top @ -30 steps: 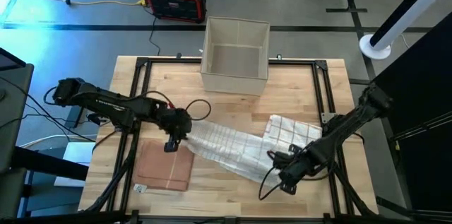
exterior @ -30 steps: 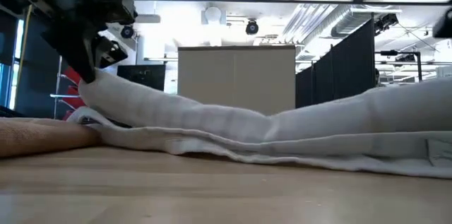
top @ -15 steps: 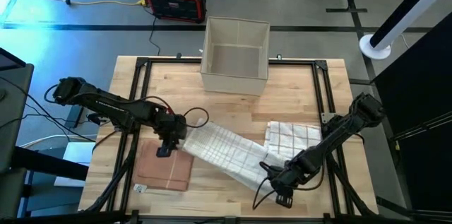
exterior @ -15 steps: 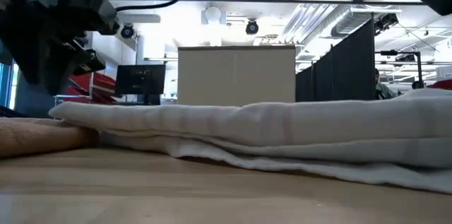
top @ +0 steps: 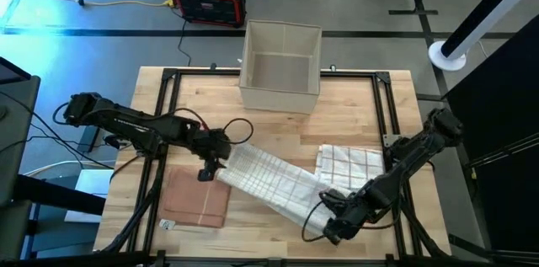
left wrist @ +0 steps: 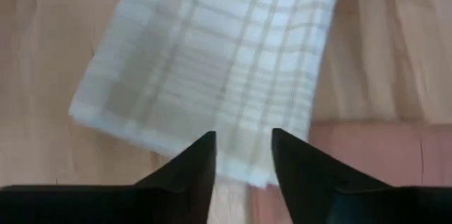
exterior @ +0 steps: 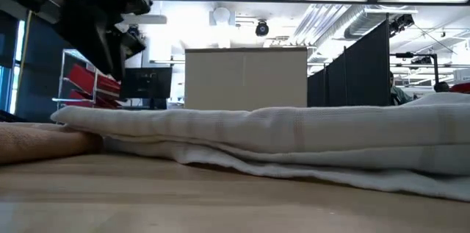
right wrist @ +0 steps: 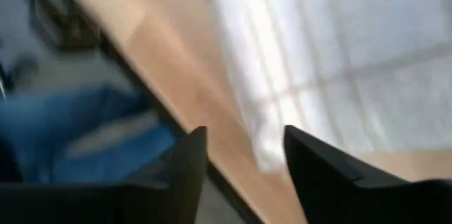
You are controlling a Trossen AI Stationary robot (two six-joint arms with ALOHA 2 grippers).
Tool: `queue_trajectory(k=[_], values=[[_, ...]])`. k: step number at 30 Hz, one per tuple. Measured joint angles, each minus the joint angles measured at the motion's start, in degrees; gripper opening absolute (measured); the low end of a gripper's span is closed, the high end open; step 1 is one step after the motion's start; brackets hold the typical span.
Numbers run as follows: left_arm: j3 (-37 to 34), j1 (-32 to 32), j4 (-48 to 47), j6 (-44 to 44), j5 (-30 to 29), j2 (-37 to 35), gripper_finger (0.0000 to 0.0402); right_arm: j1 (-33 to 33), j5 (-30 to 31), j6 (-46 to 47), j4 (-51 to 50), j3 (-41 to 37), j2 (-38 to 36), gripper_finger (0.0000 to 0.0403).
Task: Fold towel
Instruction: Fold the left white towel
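Note:
The white checked towel (top: 269,181) lies flat as a long folded band slanting across the table's middle; it also shows in the low view (exterior: 257,126). My left gripper (top: 206,170) hovers open just above the towel's left end (left wrist: 212,61), fingers pointing down and clear of the cloth. My right gripper (top: 333,225) stands open at the towel's near right end (right wrist: 339,54), with a corner of the cloth just beyond its fingertips.
A brown folded cloth (top: 198,200) lies by the towel's left end, near the front left. A second folded cloth with red checks (top: 349,162) sits at the right. A beige open box (top: 280,65) stands at the table's far edge.
Both grippers have let go of the towel's ends. The left end, held raised a second ago, has dropped, and the towel now lies flat in layers. My right gripper has moved toward the table's near edge. My left gripper has risen off the cloth.

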Motion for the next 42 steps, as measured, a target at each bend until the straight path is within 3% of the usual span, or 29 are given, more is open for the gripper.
queue_trajectory(k=[3, 5, 11, 17, 21, 24, 28, 30, 33, 42], values=[[0.0, 0.33, 1.75, 2.39, 0.45, 3.5, 0.0055, 0.2, 3.58, 4.85, 1.25, -0.02, 3.76, 0.0041], [-0.11, 0.36, 2.53, 3.93, 1.18, 6.29, 0.002, 0.23, 3.74, 6.65, 3.55, -0.04, 6.26, 0.0012], [-4.9, -0.26, 8.77, 2.73, 6.46, 12.96, 0.0014, 2.65, 2.33, 13.11, 12.69, 0.5, 12.66, 0.0002], [-6.31, -0.47, 8.07, 2.13, 5.5, 13.85, 0.0002, 7.08, -0.76, 22.27, 9.64, 1.36, 14.1, 0.0001], [-3.22, 0.29, 4.43, -0.25, 4.63, 12.21, 0.0002, 9.33, -0.46, 24.44, 7.91, 1.33, 11.16, 0.0], [0.76, 0.79, 2.5, -2.35, 2.52, 10.35, 0.0, 10.52, 5.53, 24.36, 5.61, 1.36, 6.97, 0.0], [4.28, 1.95, 3.69, -1.53, 0.04, 9.28, 0.0, 10.89, 22.81, 29.17, -5.88, 1.44, 3.18, 0.0], [4.22, 2.82, 4.82, -1.51, 0.19, 9.58, 0.0, 10.16, 28.07, 32.79, -10.75, 0.92, 3.71, 0.0], [2.89, 3.85, 5.21, -0.69, 0.21, 10.81, 0.0, 8.3, 27.26, 35.94, -11.1, -1.13, 6.14, 0.0], [-3.99, 6.07, 5.03, 5.74, -0.06, 14.41, 0.0, 7.5, 16.16, 36.32, 0.26, -1.55, 12.58, 0.0]])
